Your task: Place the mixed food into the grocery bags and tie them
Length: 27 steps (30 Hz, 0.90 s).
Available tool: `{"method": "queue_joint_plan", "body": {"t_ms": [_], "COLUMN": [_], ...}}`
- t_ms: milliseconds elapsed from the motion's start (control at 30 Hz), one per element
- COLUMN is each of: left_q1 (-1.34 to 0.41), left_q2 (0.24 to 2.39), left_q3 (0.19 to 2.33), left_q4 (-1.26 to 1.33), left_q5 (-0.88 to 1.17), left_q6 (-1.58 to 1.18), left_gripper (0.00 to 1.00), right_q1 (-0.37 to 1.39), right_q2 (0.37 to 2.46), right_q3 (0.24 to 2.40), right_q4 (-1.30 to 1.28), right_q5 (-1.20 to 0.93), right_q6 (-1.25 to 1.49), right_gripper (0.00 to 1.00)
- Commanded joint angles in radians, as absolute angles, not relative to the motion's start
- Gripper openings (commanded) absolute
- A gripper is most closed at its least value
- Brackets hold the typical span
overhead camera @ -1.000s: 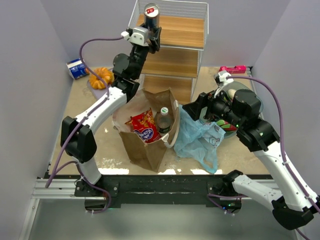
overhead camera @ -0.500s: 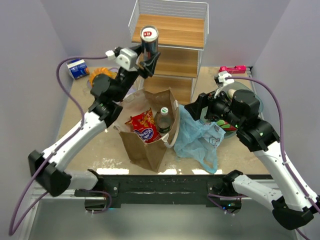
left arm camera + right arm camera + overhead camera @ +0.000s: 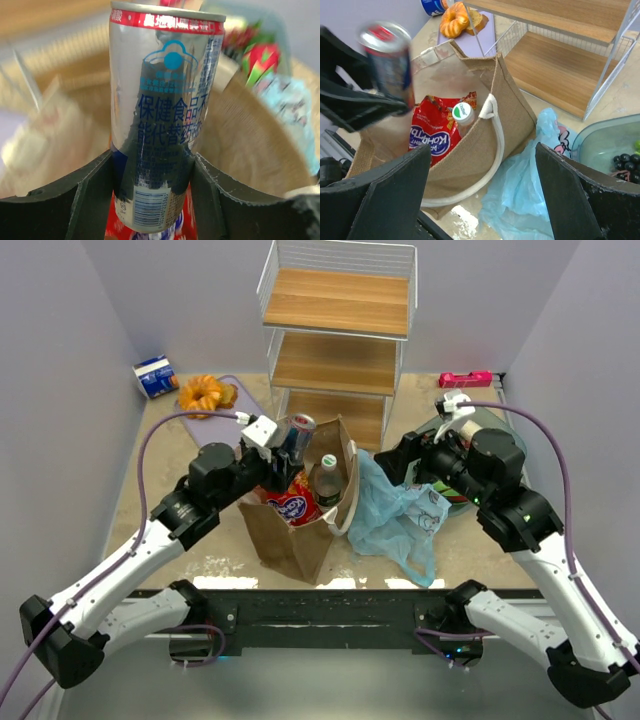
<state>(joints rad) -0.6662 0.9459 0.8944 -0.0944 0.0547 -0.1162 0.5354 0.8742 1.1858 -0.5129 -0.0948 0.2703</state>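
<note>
Blurred in the right wrist view, the silver, blue-printed drink can [image 3: 162,115] hangs over the brown paper bag [image 3: 485,145], at its mouth, pinched by the left gripper [image 3: 152,192]; the right gripper [image 3: 482,150] stands spread wide.

Robot lab test cell: plain purple-grey walls [image 3: 60,370] are boxing in three sides of the table [image 3: 165,455]. Two robot arms [image 3: 140,548] are sitting bolted to a black mounting bar [image 3: 320,605] along the near edge. Purple cables [image 3: 566,490] are looping off them, and a wire shelf rack [image 3: 340,300] is standing at the far edge.
</note>
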Motion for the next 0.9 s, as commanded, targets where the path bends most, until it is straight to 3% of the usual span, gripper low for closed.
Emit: {"method": "queue_joint_plan", "body": {"t_ms": [0, 700, 733, 800, 833, 867], "left_q1": [-0.666, -0.666, -0.666, -0.666, -0.666, -0.666], "left_q2": [0.946, 1.101, 1.103, 1.114, 1.118, 1.123], "left_q3": [0.879, 0.876, 0.874, 0.876, 0.883, 0.890], "left_q4": [-0.196, -0.341, -0.325, -0.314, -0.318, -0.322], "left_q5": [-0.051, 0.138, 0.159, 0.207, 0.213, 0.221], "left_q6": [-0.241, -0.258, -0.249, -0.236, -0.235, -0.230], "left_gripper": [0.00, 0.00, 0.04, 0.24, 0.52, 0.64], "right_q1": [0.532, 0.534, 0.532, 0.532, 0.532, 0.532], "right_q2": [0.825, 0.834, 0.834, 0.836, 0.839, 0.842], "right_q3": [1.125, 1.032, 1.025, 1.005, 0.999, 0.996], "right_q4": [-0.480, -0.460, -0.454, -0.442, -0.442, -0.442], "right_q5": [-0.071, -0.115, -0.120, -0.124, -0.124, -0.123], "right_q6": [0.305, 0.334, 0.337, 0.347, 0.347, 0.350], "right_gripper": [0.89, 0.89, 0.89, 0.89, 0.89, 0.89]}}
